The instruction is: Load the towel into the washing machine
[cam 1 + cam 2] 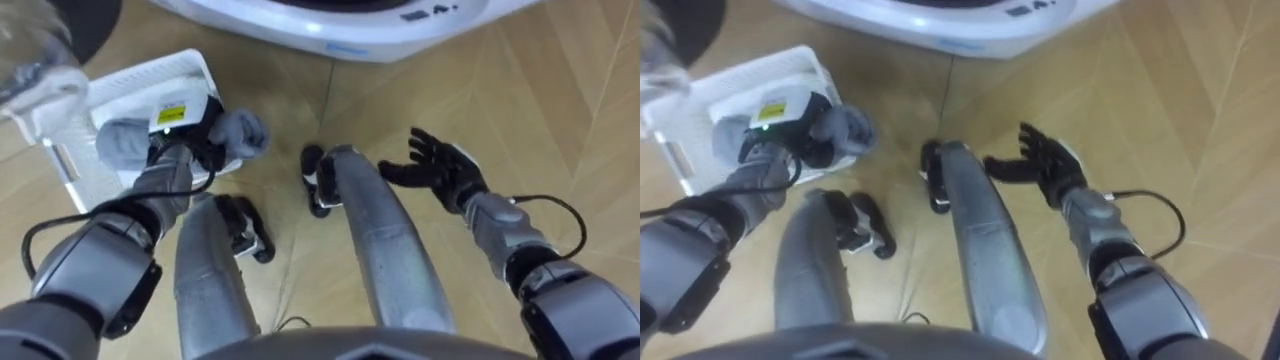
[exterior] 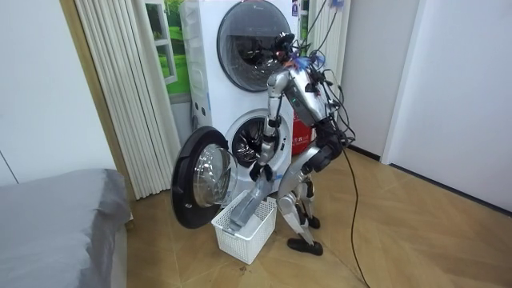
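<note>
The grey towel [image 1: 243, 131] is bunched in the robot's left hand [image 1: 182, 136], whose fingers are curled round its middle. A soft lump bulges out on either side of the fist, just above the white laundry basket [image 1: 190, 72]. From across the room the towel hangs down as a limp strip from that hand, its lower end trailing into the basket [image 2: 254, 237] on the wooden floor [image 1: 520, 90]. It looks light and floppy, with no stiffness to help. Wherever it is gripped, the loose ends will droop and swing, and a tail could catch on the basket rim or the drum's lip. I'd judge a hold near the middle, gathering as much cloth as possible, to be the safest. The right hand [image 1: 438, 170] is held out over the floor with its fingers spread and nothing in it. The robot stands bent forward right in front of the lower washing machine [image 2: 250, 142]. The machine's round door [image 2: 200, 180] is swung wide open towards the room view's left, beside the basket. The towel is lifted but not yet in the drum.
</note>
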Robot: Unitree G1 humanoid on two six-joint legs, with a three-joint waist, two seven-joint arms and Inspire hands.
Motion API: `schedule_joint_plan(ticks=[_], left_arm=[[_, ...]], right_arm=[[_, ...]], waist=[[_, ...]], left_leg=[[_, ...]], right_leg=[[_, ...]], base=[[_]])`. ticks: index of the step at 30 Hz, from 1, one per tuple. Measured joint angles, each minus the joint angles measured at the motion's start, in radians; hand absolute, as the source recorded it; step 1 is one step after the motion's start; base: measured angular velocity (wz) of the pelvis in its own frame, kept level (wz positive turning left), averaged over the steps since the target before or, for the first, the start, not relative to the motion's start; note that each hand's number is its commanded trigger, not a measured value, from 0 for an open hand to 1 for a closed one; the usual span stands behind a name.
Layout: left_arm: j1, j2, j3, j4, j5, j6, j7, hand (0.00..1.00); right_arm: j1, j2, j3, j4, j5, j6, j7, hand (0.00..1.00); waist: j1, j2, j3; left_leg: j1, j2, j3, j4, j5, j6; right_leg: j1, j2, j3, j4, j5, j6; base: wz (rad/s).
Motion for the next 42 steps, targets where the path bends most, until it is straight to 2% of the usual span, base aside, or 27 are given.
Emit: schedule_joint_plan(ticks=[3, 6, 8, 9, 11, 12, 14, 17, 19, 21, 22, 26, 28, 31, 35, 39, 42], left_arm=[[-0.005, -0.003, 0.004, -0.022, -0.127, -0.019, -0.002, 1.00], [-0.006, -0.009, 0.027, -0.064, -0.271, -0.047, -0.025, 1.00], [-0.001, -0.012, 0.042, -0.104, -0.462, -0.054, -0.072, 1.00], [0.000, -0.014, 0.045, -0.114, -0.507, -0.055, -0.084, 1.00], [0.018, -0.027, 0.051, -0.156, -0.694, -0.060, -0.145, 1.00], [0.026, -0.033, 0.052, -0.163, -0.744, -0.061, -0.166, 1.00], [0.056, -0.052, 0.051, -0.188, -0.928, -0.061, -0.264, 1.00], [0.106, -0.064, 0.036, -0.263, -1.119, -0.061, -0.371, 1.00], [0.123, -0.071, 0.036, -0.295, -1.194, -0.061, -0.435, 1.00], [0.127, -0.084, 0.024, -0.297, -1.291, -0.061, -0.488, 1.00], [0.133, -0.090, 0.019, -0.298, -1.349, -0.061, -0.526, 1.00], [0.159, -0.095, -0.021, -0.298, -1.509, -0.059, -0.646, 1.00], [0.164, -0.105, -0.022, -0.299, -1.576, -0.053, -0.687, 1.00], [0.174, -0.120, -0.023, -0.311, -1.692, -0.023, -0.735, 1.00], [0.181, -0.115, -0.019, -0.320, -1.809, -0.003, -0.782, 1.00], [0.183, -0.104, -0.018, -0.320, -1.827, 0.016, -0.823, 1.00], [0.183, -0.111, -0.021, -0.320, -1.863, 0.020, -0.845, 1.00]], right_arm=[[-0.010, -0.008, 0.021, 0.011, -0.040, 0.006, -0.021, 0.00], [-0.014, -0.026, 0.033, 0.011, -0.049, 0.010, -0.028, 0.00], [-0.023, -0.027, 0.039, 0.006, -0.058, 0.010, -0.027, 0.00], [-0.024, -0.027, 0.039, 0.000, -0.068, 0.011, -0.027, 0.00], [-0.033, -0.021, 0.038, -0.010, -0.095, 0.018, -0.014, 0.00], [-0.034, -0.020, 0.038, -0.007, -0.101, 0.018, -0.009, 0.00], [-0.033, -0.013, 0.038, -0.011, -0.131, 0.019, -0.005, 0.00], [-0.048, 0.004, 0.038, -0.016, -0.136, 0.020, 0.013, 0.00], [-0.056, 0.015, 0.038, -0.016, -0.140, 0.025, 0.030, 0.00], [-0.057, 0.021, 0.039, -0.022, -0.143, 0.031, 0.046, 0.00], [-0.051, 0.023, 0.039, -0.030, -0.144, 0.031, 0.052, 0.00], [-0.033, 0.032, 0.039, -0.047, -0.145, 0.031, 0.062, 0.00], [-0.028, 0.039, 0.039, -0.057, -0.145, 0.031, 0.062, 0.00], [-0.024, 0.043, 0.039, -0.074, -0.139, 0.033, 0.081, 0.00], [-0.011, 0.045, 0.038, -0.093, -0.142, 0.033, 0.084, 0.00], [-0.007, 0.045, 0.036, -0.094, -0.142, 0.033, 0.103, 0.00], [-0.008, 0.045, 0.037, -0.094, -0.138, 0.033, 0.105, 0.00]], waist=[[0.030, 0.006, -0.0003], [0.055, 0.013, 0.0004], [0.067, 0.020, 0.0000], [0.067, 0.022, 0.0002], [0.090, 0.024, 0.0000], [0.097, 0.024, -0.0002], [0.110, 0.025, -0.0016], [0.116, 0.023, -0.0029], [0.118, 0.022, -0.0038], [0.115, 0.022, -0.0109], [0.117, 0.020, -0.0178], [0.113, 0.018, -0.0338], [0.114, 0.017, -0.0344], [0.117, 0.014, -0.0367], [0.116, 0.015, -0.0379], [0.115, 0.016, -0.0384], [0.116, 0.020, -0.0409]], left_leg=[[0.051, -0.001, 0.008, -0.046, 0.012, 0.002], [0.082, -0.005, 0.008, -0.061, 0.014, 0.003], [0.104, -0.017, 0.005, -0.079, 0.019, 0.007], [0.107, -0.021, 0.005, -0.084, 0.024, 0.009], [0.133, -0.024, 0.017, -0.096, 0.028, 0.012], [0.142, -0.026, 0.020, -0.100, 0.028, 0.014], [0.173, -0.040, 0.029, -0.138, 0.051, 0.018], [0.181, -0.055, 0.030, -0.177, 0.083, 0.021], [0.179, -0.055, 0.031, -0.182, 0.090, 0.023], [0.180, -0.055, 0.030, -0.191, 0.099, 0.026], [0.185, -0.055, 0.030, -0.199, 0.105, 0.027], [0.216, -0.054, 0.029, -0.215, 0.114, 0.033], [0.220, -0.054, 0.025, -0.216, 0.117, 0.038], [0.219, -0.053, 0.028, -0.221, 0.121, 0.046], [0.216, -0.052, 0.031, -0.222, 0.125, 0.051], [0.216, -0.052, 0.034, -0.228, 0.129, 0.051], [0.216, -0.052, 0.034, -0.231, 0.129, 0.050]], right_leg=[[0.049, -0.001, -0.004, -0.045, 0.012, 0.006], [0.083, -0.017, -0.030, -0.052, 0.012, 0.006], [0.105, -0.029, -0.041, -0.062, 0.013, 0.004], [0.109, -0.035, -0.043, -0.064, 0.013, 0.004], [0.127, -0.041, -0.042, -0.066, 0.014, 0.005], [0.133, -0.044, -0.042, -0.068, 0.014, 0.004], [0.160, -0.056, -0.040, -0.093, 0.020, 0.005], [0.170, -0.061, -0.039, -0.130, 0.047, 0.006], [0.171, -0.059, -0.039, -0.143, 0.060, 0.006], [0.177, -0.056, -0.039, -0.160, 0.073, 0.008], [0.185, -0.053, -0.039, -0.175, 0.084, 0.008], [0.226, -0.048, -0.043, -0.209, 0.106, 0.015], [0.237, -0.049, -0.048, -0.221, 0.116, 0.018], [0.240, -0.047, -0.047, -0.238, 0.135, 0.022], [0.240, -0.045, -0.046, -0.249, 0.149, 0.022], [0.238, -0.045, -0.047, -0.256, 0.154, 0.022], [0.239, -0.045, -0.051, -0.258, 0.154, 0.021]], base=[[-0.03], [0.06], [0.09], [0.16], [0.04], [0.00], [0.09], [0.07], [-0.03], [-0.06], [-0.03], [-0.03], [0.02], [-0.03], [-0.04], [-0.01], [0.00]])
